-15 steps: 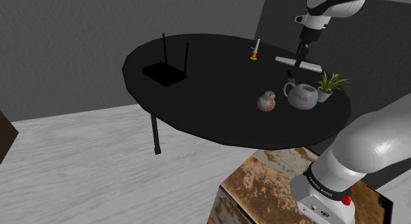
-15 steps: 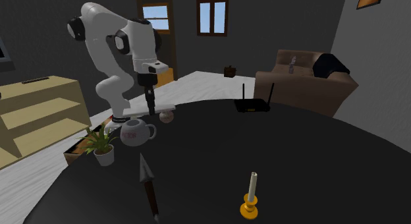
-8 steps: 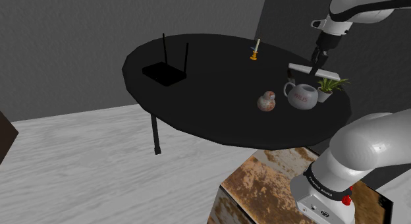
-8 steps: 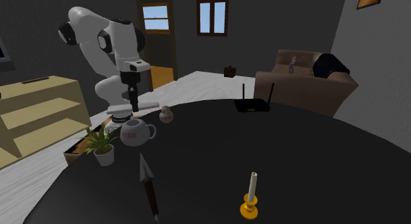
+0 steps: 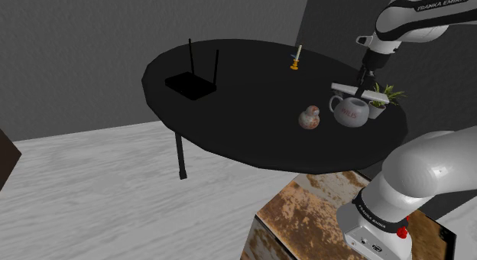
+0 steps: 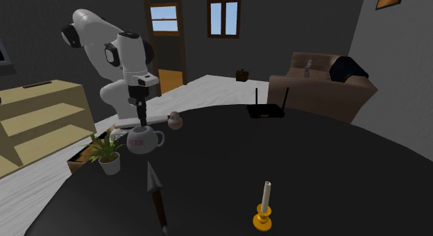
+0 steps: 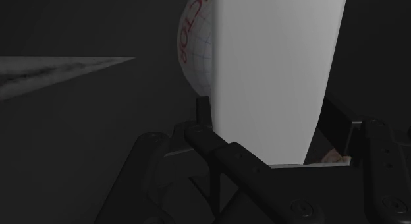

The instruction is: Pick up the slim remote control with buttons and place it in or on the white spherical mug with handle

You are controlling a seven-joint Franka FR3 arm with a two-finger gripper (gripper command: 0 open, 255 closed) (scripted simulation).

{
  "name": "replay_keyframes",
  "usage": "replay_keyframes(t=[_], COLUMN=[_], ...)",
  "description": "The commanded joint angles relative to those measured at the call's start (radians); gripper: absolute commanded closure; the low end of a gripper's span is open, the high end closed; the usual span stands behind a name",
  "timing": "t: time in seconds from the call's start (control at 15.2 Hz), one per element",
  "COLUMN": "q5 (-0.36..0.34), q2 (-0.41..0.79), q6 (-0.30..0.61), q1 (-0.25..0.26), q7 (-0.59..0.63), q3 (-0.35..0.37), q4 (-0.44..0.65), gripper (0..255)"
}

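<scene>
Over the mug [image 5: 352, 112], at the side of the black table [image 5: 244, 121] toward the shoulder view's right, the gripper [image 5: 365, 82] carries the remote [image 5: 344, 88] clear of the tabletop.

- Grip: the jaws are clamped on the remote near its middle. It lies roughly level, with both ends sticking out past the gripper. In the wrist view the pale slab sits pinched between the black fingers [image 7: 220, 157], and the round mug with red lettering shows just beyond it.
- Done, as we judge it: pick-up complete, and the carry to the mug is essentially complete.
- Left: lower the last bit, open the jaws, back away.
- Gap between remote and rim: small. We cannot tell whether they touch.
- Neighbours: a potted plant [image 5: 380, 104] stands just beside the mug, under one end of the remote. A mottled round ornament [image 5: 309, 118] sits near its other side. The router [image 5: 191, 85] and candle [image 5: 295, 60] are well apart.
- Note: the remote looks longer than the mug's mouth is wide. We expect it to rest across the rim or tip in at an angle, and we will watch the plant end on release.
</scene>
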Motion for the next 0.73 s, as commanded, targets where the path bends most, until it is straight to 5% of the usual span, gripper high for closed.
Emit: replay_keyframes(t=[0.0,0.66], q5=[-0.005,-0.011], q2=[0.009,0.028], q6=[0.033,0.088], q1=[-0.001,-0.001], q7=[-0.001,-0.001], q3=[-0.009,-0.024], q4=[-0.022,-0.059], gripper=[255,255])
